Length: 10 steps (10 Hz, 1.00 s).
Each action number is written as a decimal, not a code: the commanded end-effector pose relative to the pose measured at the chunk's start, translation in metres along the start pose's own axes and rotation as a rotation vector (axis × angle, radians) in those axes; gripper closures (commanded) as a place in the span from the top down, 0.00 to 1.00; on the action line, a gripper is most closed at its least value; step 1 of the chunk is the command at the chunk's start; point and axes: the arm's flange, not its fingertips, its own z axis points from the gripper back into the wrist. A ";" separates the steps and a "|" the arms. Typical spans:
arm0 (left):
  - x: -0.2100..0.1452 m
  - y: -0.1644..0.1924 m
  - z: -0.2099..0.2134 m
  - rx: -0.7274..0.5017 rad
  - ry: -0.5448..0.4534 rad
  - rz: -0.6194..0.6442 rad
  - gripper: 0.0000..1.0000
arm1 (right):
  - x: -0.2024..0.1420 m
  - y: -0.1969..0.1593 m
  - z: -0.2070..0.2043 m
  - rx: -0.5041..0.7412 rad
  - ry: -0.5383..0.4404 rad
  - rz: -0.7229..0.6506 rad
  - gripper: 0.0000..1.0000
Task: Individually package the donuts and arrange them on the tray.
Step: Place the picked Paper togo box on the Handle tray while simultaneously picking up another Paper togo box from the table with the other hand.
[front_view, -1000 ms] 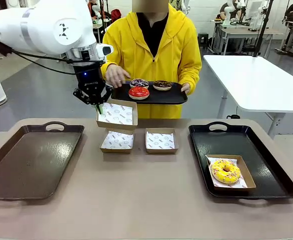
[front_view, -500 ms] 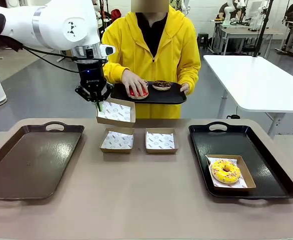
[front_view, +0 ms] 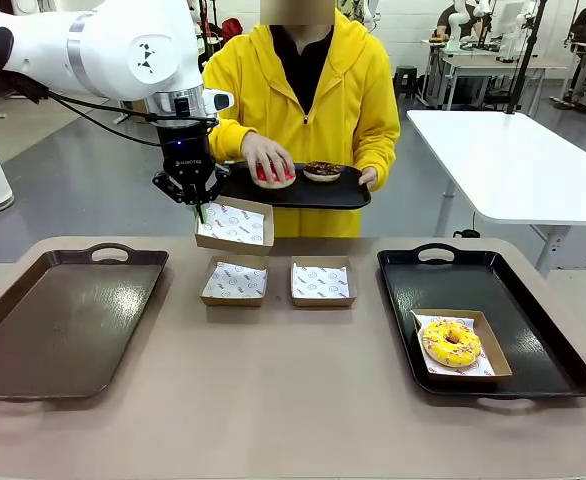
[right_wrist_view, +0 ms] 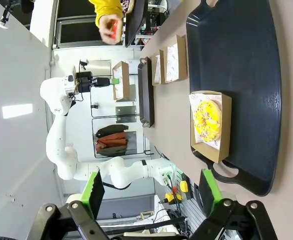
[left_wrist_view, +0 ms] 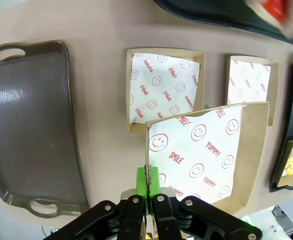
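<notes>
The table [front_view: 293,420] carries a bare brown left tray [front_view: 63,320] and a black right tray [front_view: 443,290]. The yellow donut [front_view: 451,343] already sits boxed at the right tray's near end, lying flat with the hole up. It's a ring, so there's no real long axis to speak of.

On the far side a person holds a small tray [front_view: 343,192] with a chocolate donut [front_view: 323,170] on it. Their hand [front_view: 266,158] is on the red donut [front_view: 273,175], I'd guess to drop it into the box [front_view: 233,225] that the left gripper [front_view: 199,205] holds up just beside that tray. The jaws are pinched tight on the box's left wall, and it's open side up and roughly level, so ready to catch.

Two spare boxes [front_view: 235,282] wait on the table below. The right gripper [right_wrist_view: 151,192] is spread wide with nothing in it.
</notes>
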 end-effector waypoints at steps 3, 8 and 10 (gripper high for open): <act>-0.003 0.003 0.001 0.000 -0.009 0.003 0.00 | 0.000 0.000 0.000 0.001 -0.001 -0.010 1.00; -0.003 0.003 0.001 0.000 -0.009 0.003 0.00 | 0.000 0.000 0.000 0.001 -0.001 -0.010 1.00; -0.003 0.003 0.001 0.000 -0.009 0.003 0.00 | 0.000 0.000 0.000 0.001 -0.001 -0.010 1.00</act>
